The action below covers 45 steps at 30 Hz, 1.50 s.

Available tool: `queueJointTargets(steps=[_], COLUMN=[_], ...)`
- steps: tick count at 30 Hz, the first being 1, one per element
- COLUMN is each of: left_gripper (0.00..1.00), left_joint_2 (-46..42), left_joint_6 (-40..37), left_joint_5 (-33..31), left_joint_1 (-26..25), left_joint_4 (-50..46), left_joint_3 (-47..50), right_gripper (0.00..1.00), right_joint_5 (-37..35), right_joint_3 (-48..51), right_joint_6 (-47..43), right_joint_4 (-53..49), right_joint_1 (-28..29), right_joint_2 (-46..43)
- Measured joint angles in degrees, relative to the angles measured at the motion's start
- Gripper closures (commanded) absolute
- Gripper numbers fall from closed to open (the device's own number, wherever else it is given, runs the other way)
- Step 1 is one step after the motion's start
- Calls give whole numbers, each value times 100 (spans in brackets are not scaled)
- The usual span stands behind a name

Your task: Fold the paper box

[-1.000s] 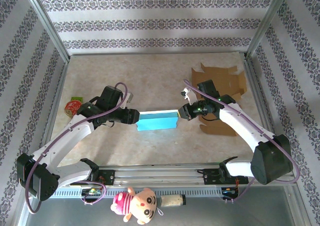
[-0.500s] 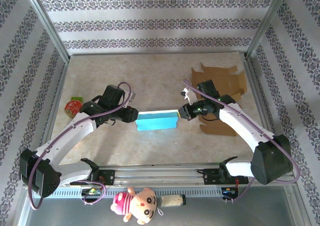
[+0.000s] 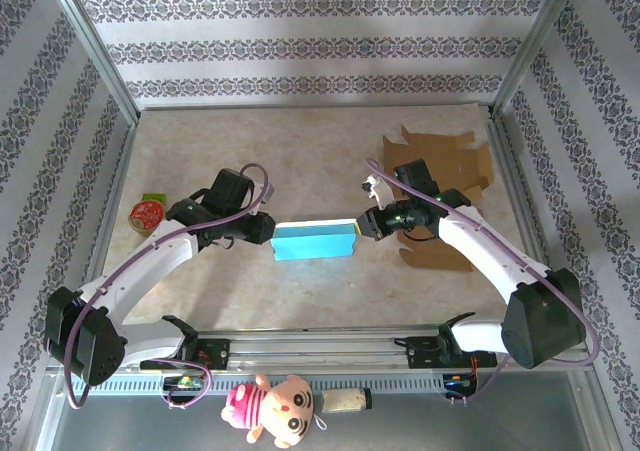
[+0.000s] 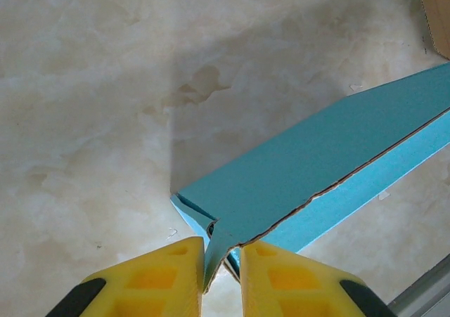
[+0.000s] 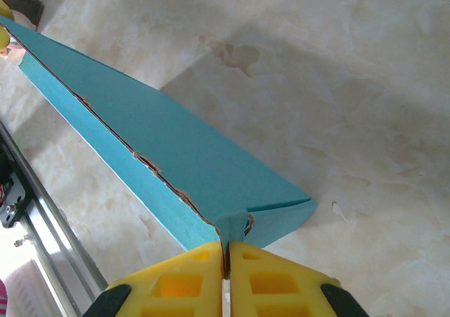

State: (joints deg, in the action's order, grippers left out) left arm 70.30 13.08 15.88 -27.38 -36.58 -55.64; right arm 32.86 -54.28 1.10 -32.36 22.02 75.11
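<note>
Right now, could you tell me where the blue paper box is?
Top view: the blue paper box is central, gripped at its right end by the right gripper, with the left gripper closing around its left end.

no readable txt, labels, brands or nos. on anything in any view.

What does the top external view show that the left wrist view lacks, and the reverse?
Top external: the right arm, a pink plush toy, a red round item by the left wall. Left wrist: yellow fingers closing around a corner flap with a raw brown edge. Shared: the blue paper box on the marble table.
</note>
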Motion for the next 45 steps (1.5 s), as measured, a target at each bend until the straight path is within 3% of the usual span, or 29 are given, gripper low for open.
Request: queueJointTargets(steps=[4,13,29,45], left_gripper=[90,100,100,100], left_joint_2=[0,0,-420,-544], left_joint_6=[90,717,1851,2109], left_joint_5=[-2,-26,-109,-111], left_joint_1=[0,0,0,0], left_joint_4=[0,122,601,824], left_joint_3=[0,42,549,721], right_gripper=[91,94,97,95], right_joint_5=[-24,-223,-802,-1152], right_joint_3=[0,0,15,4], right_joint_6=[7,328,1344,1847], right_joint_4=[4,131,356,372], right_joint_1=[55,170,520,750], right_joint_2=[0,0,-39,-44])
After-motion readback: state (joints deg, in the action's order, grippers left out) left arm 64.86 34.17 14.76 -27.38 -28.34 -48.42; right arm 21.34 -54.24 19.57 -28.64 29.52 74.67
